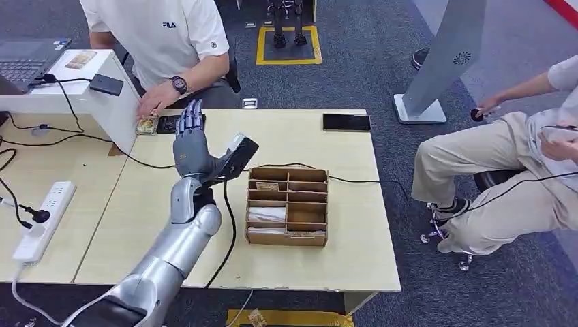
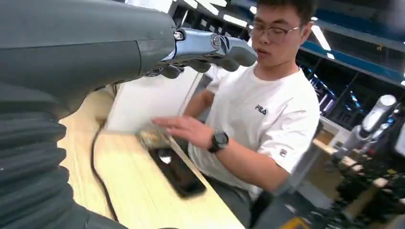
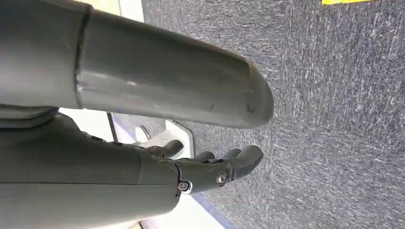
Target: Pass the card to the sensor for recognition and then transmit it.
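My left hand is raised over the far part of the table with its fingers stretched out and nothing in them. Right beside its thumb is my black and white wrist camera with its cable. The patterned card lies at the table's far edge under the hand of a person in a white shirt. In the left wrist view that person's hand covers the card, apart from my fingers. My right hand hangs over grey carpet, holding nothing.
A black phone lies next to the card. A wooden compartment box with cards sits mid-table, and another black phone lies at the far right edge. A power strip and cables lie left. A second person sits right.
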Robot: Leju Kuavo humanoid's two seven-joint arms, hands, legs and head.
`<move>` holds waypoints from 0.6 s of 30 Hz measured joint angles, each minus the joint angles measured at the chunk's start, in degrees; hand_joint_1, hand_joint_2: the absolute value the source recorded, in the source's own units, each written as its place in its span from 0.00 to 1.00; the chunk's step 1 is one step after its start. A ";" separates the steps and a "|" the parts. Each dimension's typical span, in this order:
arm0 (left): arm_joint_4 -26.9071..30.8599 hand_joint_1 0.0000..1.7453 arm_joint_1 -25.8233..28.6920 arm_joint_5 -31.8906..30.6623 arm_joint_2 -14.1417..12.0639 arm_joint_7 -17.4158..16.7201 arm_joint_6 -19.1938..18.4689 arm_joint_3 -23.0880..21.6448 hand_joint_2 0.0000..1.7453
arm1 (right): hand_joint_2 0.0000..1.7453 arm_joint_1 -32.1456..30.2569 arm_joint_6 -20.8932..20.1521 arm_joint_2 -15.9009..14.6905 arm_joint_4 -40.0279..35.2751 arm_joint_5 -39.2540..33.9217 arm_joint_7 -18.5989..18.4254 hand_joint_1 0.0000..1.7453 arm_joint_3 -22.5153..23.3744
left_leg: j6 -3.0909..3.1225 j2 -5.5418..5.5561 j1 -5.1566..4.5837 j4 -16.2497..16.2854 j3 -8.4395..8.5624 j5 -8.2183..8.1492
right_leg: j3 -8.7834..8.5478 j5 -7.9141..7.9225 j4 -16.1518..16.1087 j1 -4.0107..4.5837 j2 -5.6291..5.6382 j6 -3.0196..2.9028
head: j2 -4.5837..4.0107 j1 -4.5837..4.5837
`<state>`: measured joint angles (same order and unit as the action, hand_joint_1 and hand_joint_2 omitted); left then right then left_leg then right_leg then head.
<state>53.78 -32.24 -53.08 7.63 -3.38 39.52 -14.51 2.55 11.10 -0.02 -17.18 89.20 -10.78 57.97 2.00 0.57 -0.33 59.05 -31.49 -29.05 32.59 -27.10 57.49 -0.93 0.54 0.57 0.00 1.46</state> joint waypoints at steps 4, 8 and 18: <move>10.68 0.00 7.74 9.61 1.95 9.94 0.17 2.05 0.00 | 0.00 -0.72 0.13 0.33 -0.74 -0.33 0.11 0.00 1.02 | 0.03 -0.02 0.00 0.00 -0.02 -0.06 | 0.01 -0.04 -0.01 0.00 0.02 0.02 | 0.00 -0.02; 21.53 0.00 15.12 15.84 4.96 20.09 0.37 4.94 0.00 | 0.00 -1.32 -0.09 1.14 -2.32 -0.37 0.17 0.00 2.41 | 0.03 -0.02 -0.01 0.00 -0.05 -0.08 | 0.02 -0.06 -0.02 -0.01 0.02 0.04 | 0.00 0.00; 40.54 0.00 24.26 29.83 8.33 34.22 0.70 10.47 0.00 | 0.00 -2.17 -0.77 3.80 -6.73 0.13 0.17 0.00 5.95 | 0.01 0.01 0.02 -0.01 -0.04 -0.05 | -0.03 -0.05 -0.02 0.03 -0.04 0.03 | 0.00 0.02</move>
<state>94.32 -7.98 -23.25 15.96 30.84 40.22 -4.04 0.38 10.34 3.78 -23.91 89.33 -10.60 63.91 2.01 0.58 -0.30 59.04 -31.52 -29.11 32.56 -27.16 57.48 -0.90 0.50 0.61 0.00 1.49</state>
